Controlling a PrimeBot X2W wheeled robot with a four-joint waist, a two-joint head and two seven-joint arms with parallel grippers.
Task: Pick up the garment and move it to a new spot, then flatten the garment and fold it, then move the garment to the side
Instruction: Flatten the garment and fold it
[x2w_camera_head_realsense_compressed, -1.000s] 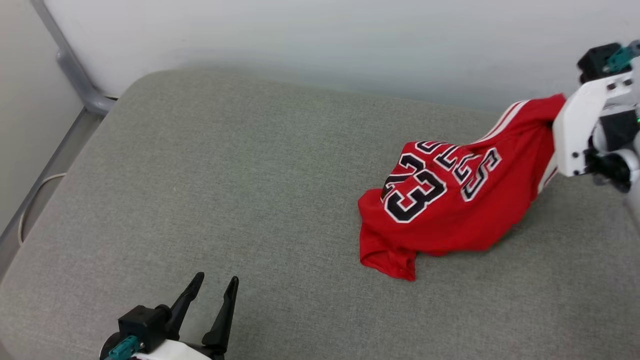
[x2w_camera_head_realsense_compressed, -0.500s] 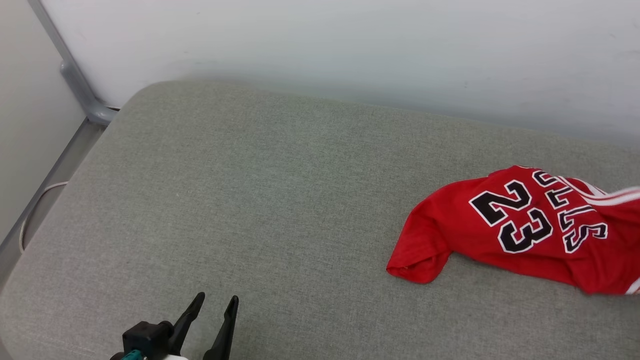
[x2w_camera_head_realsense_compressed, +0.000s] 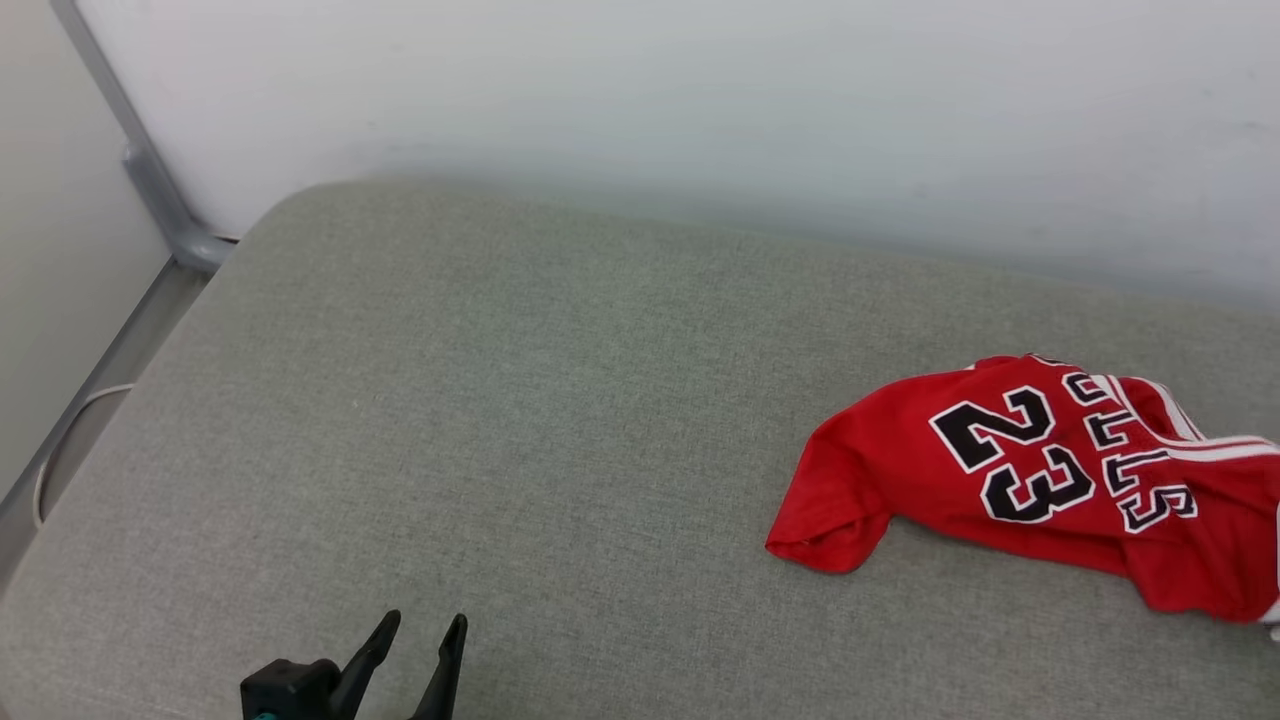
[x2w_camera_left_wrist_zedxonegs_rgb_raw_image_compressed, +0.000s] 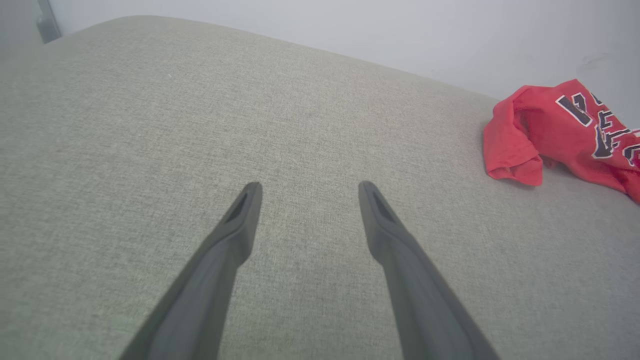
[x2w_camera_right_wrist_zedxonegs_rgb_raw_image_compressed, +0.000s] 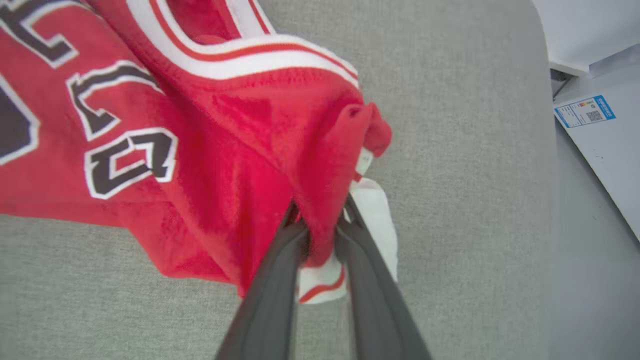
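Note:
The garment (x2w_camera_head_realsense_compressed: 1040, 480), a red jersey with black "23" lettering and white-and-red trim, lies crumpled on the right side of the grey-green cushion (x2w_camera_head_realsense_compressed: 500, 400), running past the head view's right edge. In the right wrist view my right gripper (x2w_camera_right_wrist_zedxonegs_rgb_raw_image_compressed: 320, 215) has its fingers close together on a bunched red fold of the garment (x2w_camera_right_wrist_zedxonegs_rgb_raw_image_compressed: 200, 125), beside its white trim. My left gripper (x2w_camera_head_realsense_compressed: 425, 620) is open and empty at the cushion's front left, far from the garment (x2w_camera_left_wrist_zedxonegs_rgb_raw_image_compressed: 550, 130). In its own wrist view the left gripper (x2w_camera_left_wrist_zedxonegs_rgb_raw_image_compressed: 310, 186) hovers over bare cushion.
A pale wall runs behind the cushion. A grey metal rail (x2w_camera_head_realsense_compressed: 150, 170) and a white cable (x2w_camera_head_realsense_compressed: 60, 440) lie off the cushion's left edge. Past its right edge are bare floor and a white sheet with a blue label (x2w_camera_right_wrist_zedxonegs_rgb_raw_image_compressed: 585, 111).
The garment, held up by one end a second ago, now lies slumped low on the cushion. The right arm has left the head view, which has itself shifted. The left gripper stays open.

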